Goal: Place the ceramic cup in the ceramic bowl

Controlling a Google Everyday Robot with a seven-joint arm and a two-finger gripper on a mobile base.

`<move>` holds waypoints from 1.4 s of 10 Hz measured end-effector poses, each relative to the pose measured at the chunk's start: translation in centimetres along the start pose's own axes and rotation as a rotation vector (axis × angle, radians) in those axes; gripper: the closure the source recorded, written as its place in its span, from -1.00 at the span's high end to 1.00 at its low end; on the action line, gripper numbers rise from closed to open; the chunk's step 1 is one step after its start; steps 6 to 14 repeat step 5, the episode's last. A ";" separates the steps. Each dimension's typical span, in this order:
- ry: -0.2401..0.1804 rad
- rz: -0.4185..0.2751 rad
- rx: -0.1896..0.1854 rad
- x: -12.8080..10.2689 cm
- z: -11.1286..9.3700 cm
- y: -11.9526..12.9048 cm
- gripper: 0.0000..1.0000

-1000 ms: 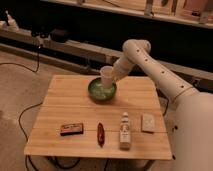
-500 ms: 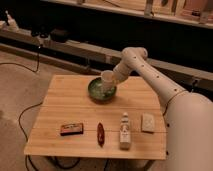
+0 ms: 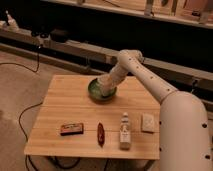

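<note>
Wooden surface (image 3: 70,107), centre frame, carries the round green glazed ceramic bowl (image 3: 95,94). My pincer (image 3: 106,88) hovers above it, hiding the small white ceramic cup; its grip I cannot tell.

pincer (image 3: 103,86) above the ceramic bowl (image 3: 94,93) hides the ceramic cup; its grip is unreadable.

I see the gripper (image 3: 103,88) above the ceramic bowl (image 3: 101,92) at the table's (image 3: 75,107) rear; box (image 3: 71,128), stick (image 3: 100,133), bottle (image 3: 125,132), packet (image 3: 148,122) line the front.
</note>
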 end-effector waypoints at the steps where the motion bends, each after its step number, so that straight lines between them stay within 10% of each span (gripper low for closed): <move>1: -0.007 -0.013 -0.002 -0.4 -0.2 -0.1 0.60; 5: 0.018 -0.074 0.002 -0.7 -6.1 0.4 0.60; 14: 0.018 -0.074 0.002 -0.7 -6.1 0.4 0.60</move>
